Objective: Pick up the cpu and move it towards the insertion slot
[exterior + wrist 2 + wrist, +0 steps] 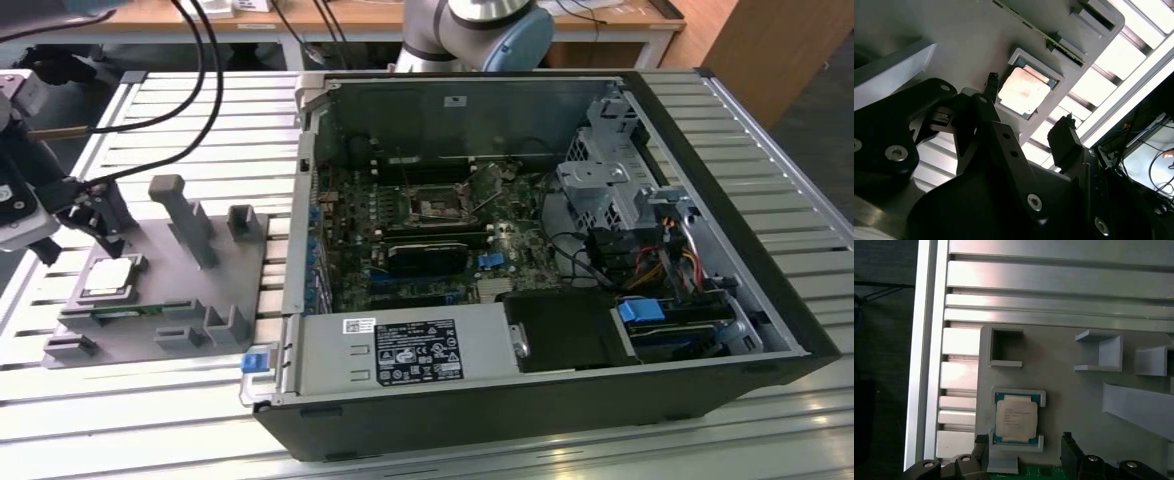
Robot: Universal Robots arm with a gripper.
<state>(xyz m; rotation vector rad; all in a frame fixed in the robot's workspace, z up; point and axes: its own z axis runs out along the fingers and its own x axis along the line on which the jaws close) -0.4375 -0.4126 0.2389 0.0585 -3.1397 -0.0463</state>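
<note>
The cpu (pixel 110 278), a small silvery square chip, lies flat in a recess of the grey fixture plate (pixel 200 300) at the exterior view's left. My gripper (pixel 83 228) hangs just above it, open and holding nothing. In both wrist views the cpu (pixel 1024 90) (pixel 1015 419) sits in its pocket, and the black fingertips (pixel 990 82) (pixel 1068 440) stand apart on either side of it, clear of the chip. The insertion slot (pixel 438 205), a square socket with a metal frame, sits on the motherboard inside the open computer case.
The open black computer case (pixel 747 330) fills the middle and the exterior view's right. Grey upright posts (pixel 180 215) rise from the fixture plate near the gripper. Black cables (pixel 200 90) hang over the slatted aluminium table (pixel 160 400). The arm's base (pixel 481 30) stands behind the case.
</note>
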